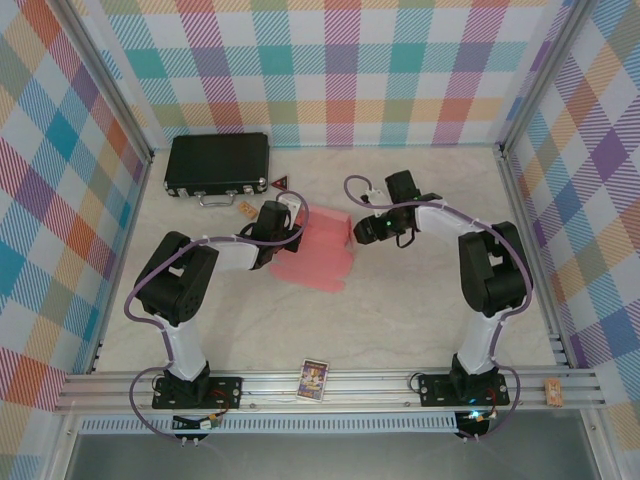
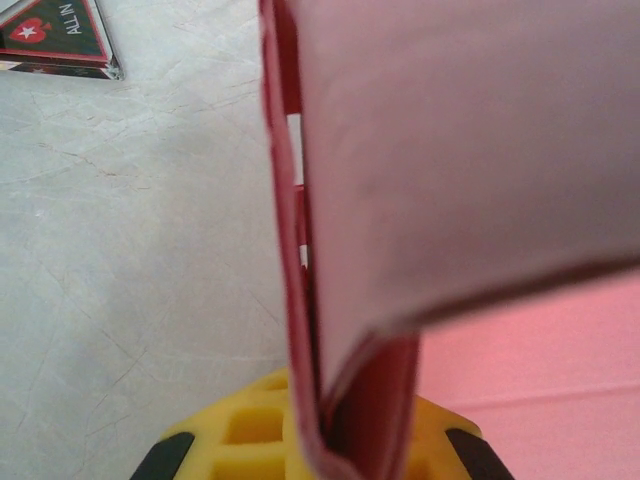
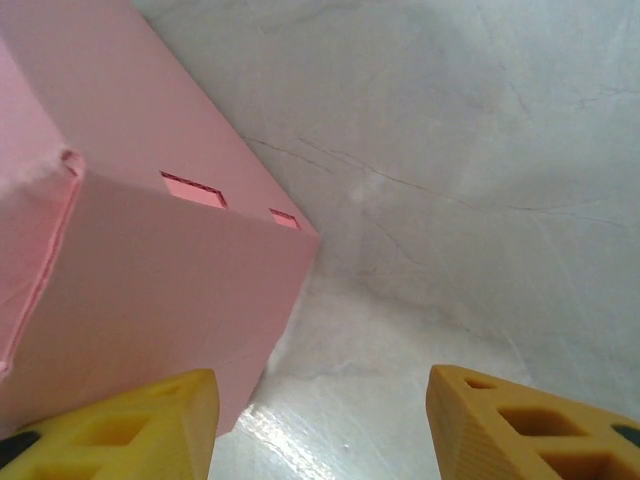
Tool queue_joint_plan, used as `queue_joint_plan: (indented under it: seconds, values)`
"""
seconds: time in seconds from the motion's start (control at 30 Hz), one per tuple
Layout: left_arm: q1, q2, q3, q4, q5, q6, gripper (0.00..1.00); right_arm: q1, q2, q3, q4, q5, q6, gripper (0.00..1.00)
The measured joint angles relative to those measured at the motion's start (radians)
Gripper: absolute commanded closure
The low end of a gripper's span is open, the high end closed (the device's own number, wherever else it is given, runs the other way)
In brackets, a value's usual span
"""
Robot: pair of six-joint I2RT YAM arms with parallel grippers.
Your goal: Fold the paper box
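The salmon-pink paper box point(image 1: 322, 250) lies partly folded in the middle of the table, one side raised and a flat flap spread toward the front. My left gripper point(image 1: 291, 226) is at its left side. In the left wrist view it point(image 2: 345, 445) is shut on a doubled upright wall of the paper box point(image 2: 470, 150), with yellow fingers point(image 2: 235, 430) on either side of the card. My right gripper point(image 1: 360, 231) hovers at the box's right side. In the right wrist view it point(image 3: 320, 420) is open over bare table, its left finger point(image 3: 130, 425) just in front of the pink wall point(image 3: 160, 270).
A black hard case point(image 1: 217, 163) lies at the back left. A small triangular card point(image 1: 279, 183) point(image 2: 55, 35) and a tan tag point(image 1: 246, 208) sit near it. A card pack point(image 1: 314, 379) rests on the front rail. Checked walls enclose the table.
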Motion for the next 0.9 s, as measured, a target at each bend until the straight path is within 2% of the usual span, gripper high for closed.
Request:
queue_joint_plan:
  seconds: [0.53, 0.9]
  values:
    - [-0.003, -0.002, -0.004, 0.0, -0.043, -0.036, 0.97, 0.029, 0.009, 0.0, 0.014, -0.04, 0.12, 0.59]
    - [-0.003, -0.002, -0.004, -0.001, -0.044, -0.036, 0.97, 0.029, 0.009, 0.006, -0.076, -0.07, 0.115, 0.49]
